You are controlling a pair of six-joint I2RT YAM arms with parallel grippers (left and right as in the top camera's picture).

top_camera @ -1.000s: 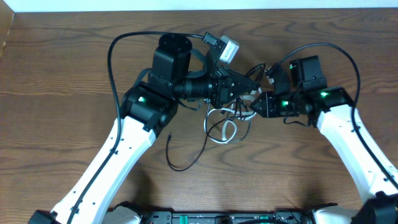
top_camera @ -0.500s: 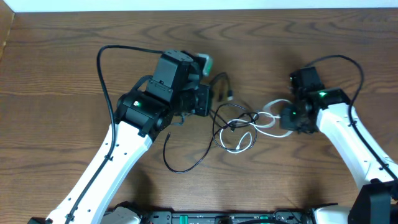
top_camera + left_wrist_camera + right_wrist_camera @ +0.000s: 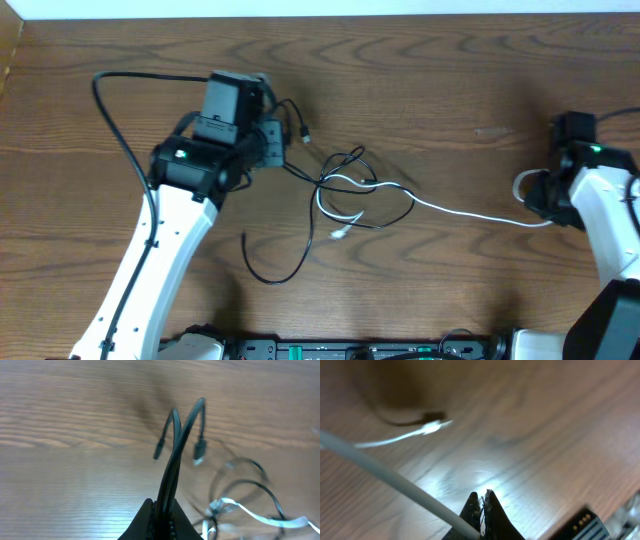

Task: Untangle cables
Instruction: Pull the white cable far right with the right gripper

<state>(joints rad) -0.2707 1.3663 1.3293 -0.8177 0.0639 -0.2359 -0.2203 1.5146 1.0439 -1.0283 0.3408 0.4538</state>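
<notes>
The black cable [image 3: 352, 160] and the white cable [image 3: 460, 211] cross in a loose tangle at the table's middle. My left gripper [image 3: 273, 150] is left of the tangle and shut on a doubled length of the black cable [image 3: 172, 455], whose plug ends [image 3: 199, 452] hang past the jaws [image 3: 164, 512]. My right gripper [image 3: 545, 205] is at the far right, shut on the white cable [image 3: 380, 472], which runs in a gentle curve from the tangle to the jaws [image 3: 482, 505]. A white plug end [image 3: 435, 425] lies beyond them.
A free tail of black cable [image 3: 270, 272] curls toward the front edge. A white cable end [image 3: 340, 233] lies below the tangle. The left arm's thick black wire [image 3: 105, 110] arcs over the far-left table. The table's back edge [image 3: 320, 14] is close behind.
Both arms have drawn apart, the left to the left and the right to the far right. The white cable has been pulled out long and the bundle has loosened.
</notes>
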